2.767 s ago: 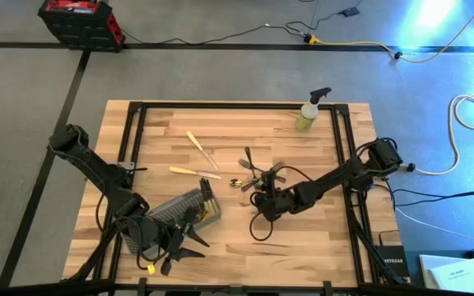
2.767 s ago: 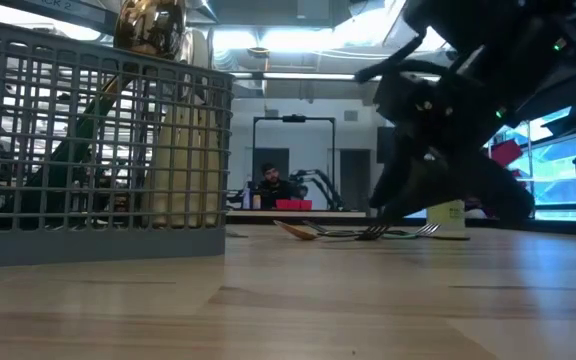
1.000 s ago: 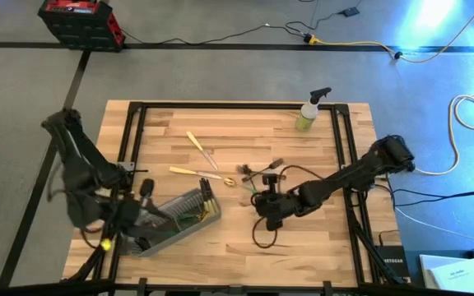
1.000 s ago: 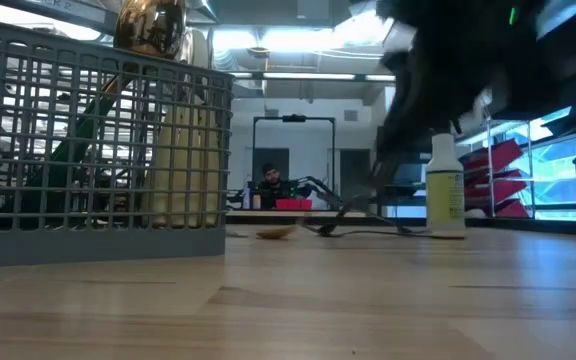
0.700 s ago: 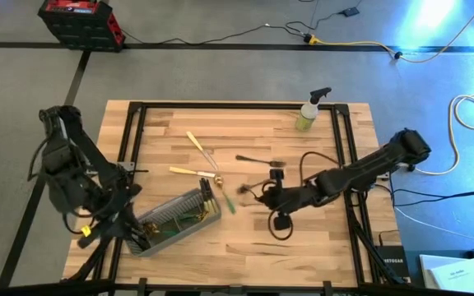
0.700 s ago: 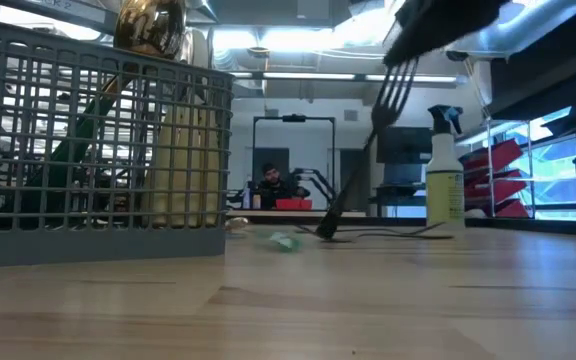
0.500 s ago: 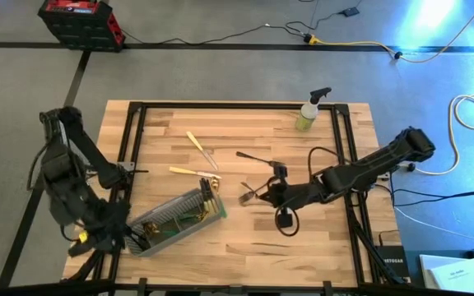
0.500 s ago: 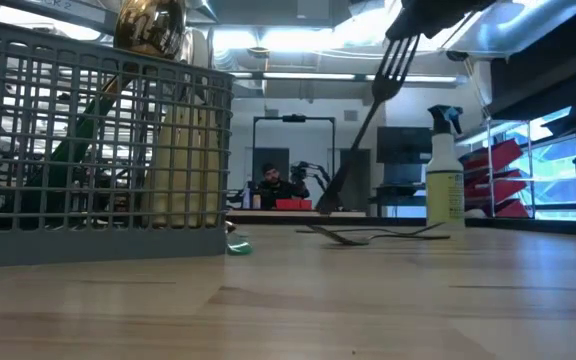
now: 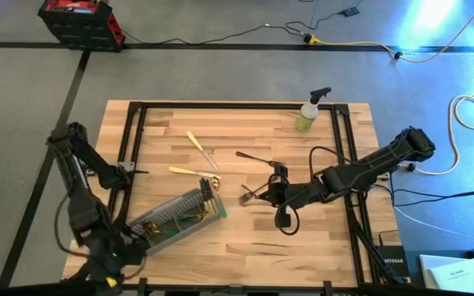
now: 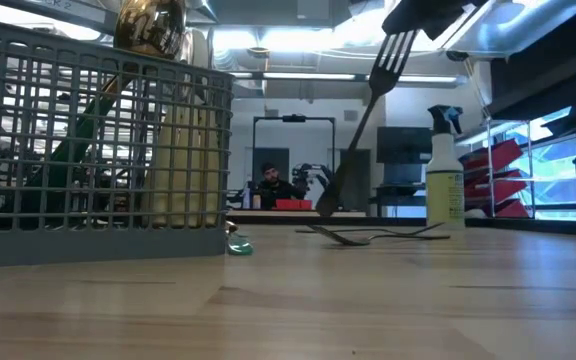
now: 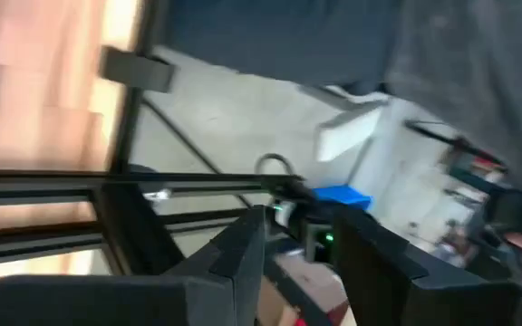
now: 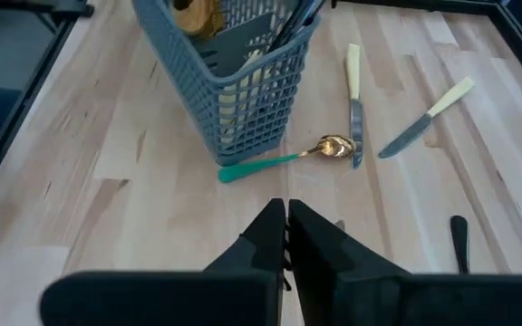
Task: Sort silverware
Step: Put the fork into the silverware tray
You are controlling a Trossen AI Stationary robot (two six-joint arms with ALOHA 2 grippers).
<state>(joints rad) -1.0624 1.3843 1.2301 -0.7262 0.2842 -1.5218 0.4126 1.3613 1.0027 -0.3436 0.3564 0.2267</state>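
— Dark fork (image 10: 376, 88): how is it held?

— It is clamped tines-up, above the surface, in the closed right claw (image 9: 263, 194), whose top is cut off in the low view.

— And the rest?

— A green-handled spoon (image 12: 284, 158) lies touching the mesh caddy (image 9: 175, 219). The left claw (image 11: 299, 254), partly parted, is blurred. NETGEAR can be read on the box at the lower right of the high view.

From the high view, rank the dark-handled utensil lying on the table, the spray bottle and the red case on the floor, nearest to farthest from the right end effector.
From the right end effector, mid-table:
1. Dark-handled utensil, just beyond it on the table.
2. Spray bottle, at the table's far edge.
3. Red case, on the floor past the far-left corner.
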